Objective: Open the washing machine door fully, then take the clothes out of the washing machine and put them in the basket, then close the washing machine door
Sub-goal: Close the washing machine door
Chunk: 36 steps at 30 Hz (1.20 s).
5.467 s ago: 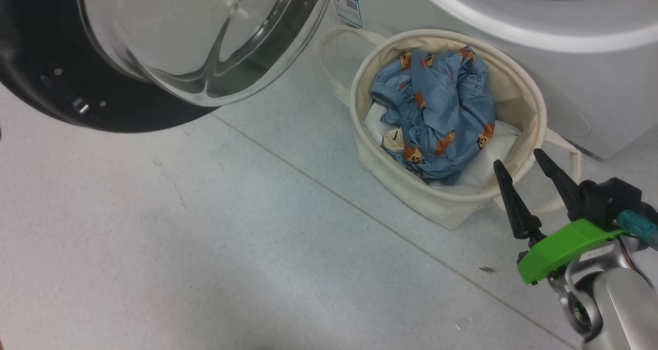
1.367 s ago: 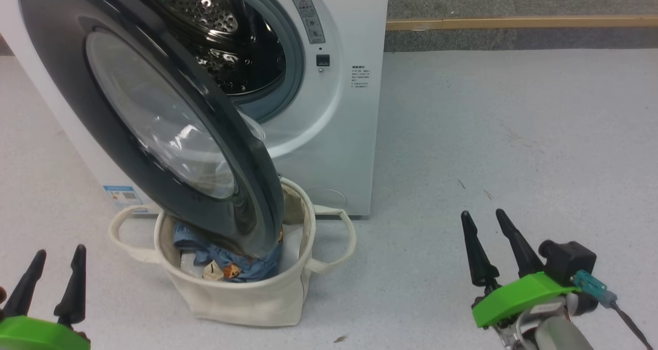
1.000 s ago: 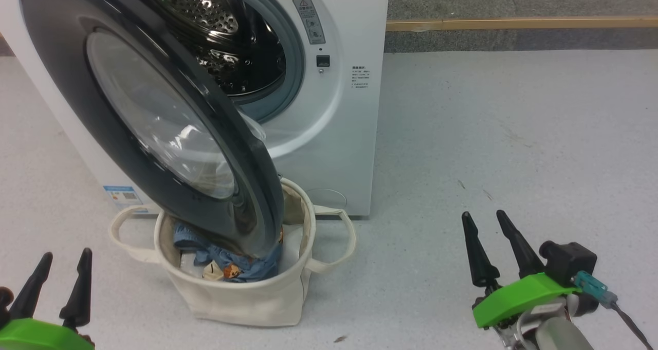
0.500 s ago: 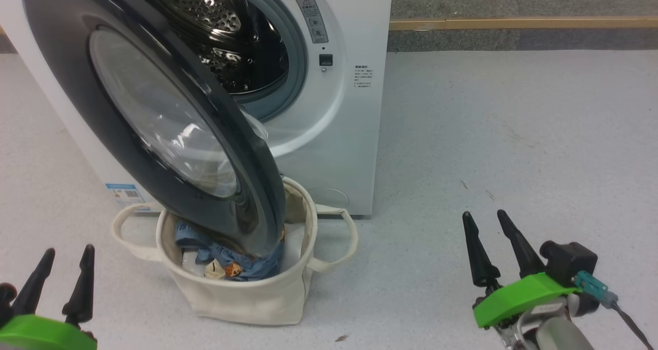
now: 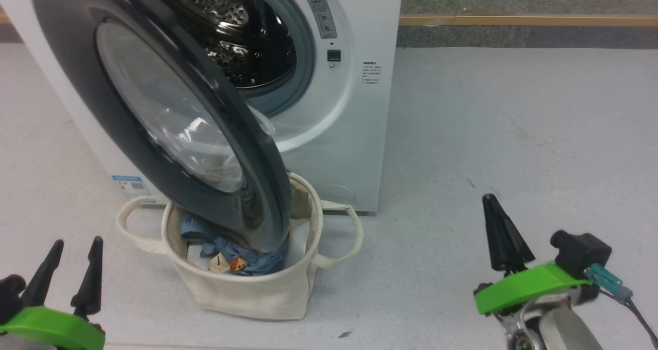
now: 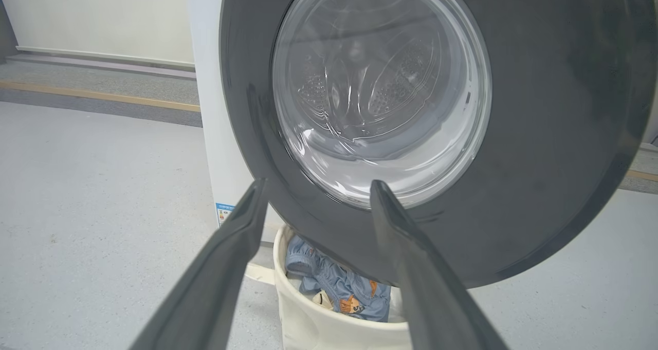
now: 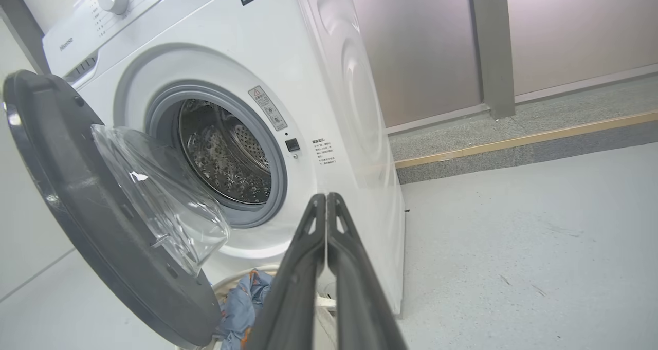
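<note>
Plainly, the left jaws stand wide, their fingers (image 6: 226,268) holding nothing, and they look straight at the outer face of the washing machine door (image 6: 540,134), near it but apart. The right jaws are pressed together, empty, held well above the floor (image 5: 488,134) out in front of the right side of the washing machine (image 5: 360,134). The door hangs part-way open, hinged at the machine's left side, its free edge out toward the robot and its lower rim over the mouth of the basket (image 5: 247,293); whether rim and canvas touch cannot be told. The basket sits on the floor against the foot of the machine's front, with the clothes (image 5: 231,250) inside it, and what shows of the drum (image 5: 247,52) looks empty. So closing seems the remaining step: the left arm is nearer, and a push on that outer face should swing the door home.
</note>
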Available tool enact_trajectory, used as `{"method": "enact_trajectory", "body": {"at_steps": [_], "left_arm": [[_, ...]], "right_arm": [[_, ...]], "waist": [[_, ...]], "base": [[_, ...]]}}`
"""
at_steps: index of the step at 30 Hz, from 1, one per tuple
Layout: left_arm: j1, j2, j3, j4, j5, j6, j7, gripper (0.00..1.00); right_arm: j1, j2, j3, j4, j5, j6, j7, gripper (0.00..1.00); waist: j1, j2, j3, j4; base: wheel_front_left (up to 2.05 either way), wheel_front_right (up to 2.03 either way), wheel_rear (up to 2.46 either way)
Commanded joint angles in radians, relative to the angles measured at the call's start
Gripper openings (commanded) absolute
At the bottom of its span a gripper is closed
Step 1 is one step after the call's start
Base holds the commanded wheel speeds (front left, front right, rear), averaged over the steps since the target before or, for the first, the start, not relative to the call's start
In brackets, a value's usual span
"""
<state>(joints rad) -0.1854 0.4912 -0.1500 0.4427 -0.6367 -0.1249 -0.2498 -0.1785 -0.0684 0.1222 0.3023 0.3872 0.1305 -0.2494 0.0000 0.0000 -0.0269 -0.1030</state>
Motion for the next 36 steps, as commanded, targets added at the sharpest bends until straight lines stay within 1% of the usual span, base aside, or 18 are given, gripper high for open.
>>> {"method": "enact_trajectory", "body": {"at_steps": [1, 5, 11, 12, 13, 19, 22, 23, 29, 33, 36], "left_arm": [[-0.064, 0.03, 0.038, -0.023, 0.002, -0.006, -0.012, 1.0], [-0.079, 0.013, 0.017, -0.023, 0.006, -0.006, -0.012, 1.0], [-0.116, -0.014, -0.032, -0.012, 0.025, -0.006, -0.012, 1.0], [-0.124, -0.019, -0.043, -0.01, 0.03, -0.006, -0.012, 1.0], [-0.14, -0.03, -0.063, -0.009, 0.041, -0.006, -0.012, 1.0], [-0.198, -0.081, -0.133, 0.001, 0.068, -0.006, -0.012, 1.0], [-0.224, -0.108, -0.161, 0.008, 0.072, -0.006, -0.012, 1.0], [-0.224, -0.108, -0.161, 0.008, 0.072, -0.006, -0.012, 1.0], [-0.251, -0.137, -0.204, 0.032, 0.076, -0.006, -0.012, 1.0], [-0.265, -0.153, -0.215, 0.03, 0.078, -0.006, -0.012, 1.0], [-0.267, -0.162, -0.217, 0.031, 0.076, -0.006, -0.012, 1.0]], "right_arm": [[-0.053, 0.012, 0.037, -0.052, 0.016, 0.0, -0.012, 0.0], [-0.099, 0.013, 0.087, -0.092, 0.048, 0.0, -0.012, 0.0], [-0.199, 0.014, 0.206, -0.111, 0.076, 0.0, -0.008, 0.0], [-0.216, 0.014, 0.225, -0.111, 0.08, 0.0, -0.005, 0.0], [-0.248, 0.015, 0.26, -0.108, 0.089, 0.0, 0.004, 0.0], [-0.314, 0.017, 0.353, -0.073, 0.077, 0.0, 0.029, 0.0], [-0.333, 0.017, 0.407, -0.043, 0.086, 0.0, 0.037, 0.0], [-0.333, 0.017, 0.407, -0.043, 0.086, 0.0, 0.037, 0.0], [-0.371, 0.018, 0.535, 0.029, 0.162, 0.0, 0.032, 0.0], [-0.396, 0.018, 0.567, 0.12, 0.205, 0.0, 0.024, 0.0], [-0.423, 0.018, 0.57, 0.213, 0.191, 0.0, 0.014, 0.0]], "waist": [[0.0, 0.0, 0.004, 0.009], [0.0, 0.0, 0.012, 0.035], [0.0, 0.0, 0.021, 0.097], [0.0, 0.0, 0.023, 0.111], [0.0, 0.0, 0.024, 0.141], [0.0, 0.0, 0.037, 0.244], [0.0, 0.0, 0.039, 0.287], [0.0, 0.0, 0.039, 0.287], [0.0, 0.0, 0.042, 0.341], [0.0, 0.0, 0.052, 0.366], [0.0, 0.0, 0.063, 0.373]], "base": [[0.0, 0.0, 0.0], [0.0, 0.0, 0.0], [0.0, 0.0, 0.0], [0.0, 0.0, 0.0], [0.0, 0.0, 0.0], [0.0, 0.0, 0.0], [0.0, 0.0, 0.0], [0.0, 0.0, 0.0], [0.0, 0.0, 0.0], [0.0, 0.0, 0.0], [0.0, 0.0, 0.0]]}}
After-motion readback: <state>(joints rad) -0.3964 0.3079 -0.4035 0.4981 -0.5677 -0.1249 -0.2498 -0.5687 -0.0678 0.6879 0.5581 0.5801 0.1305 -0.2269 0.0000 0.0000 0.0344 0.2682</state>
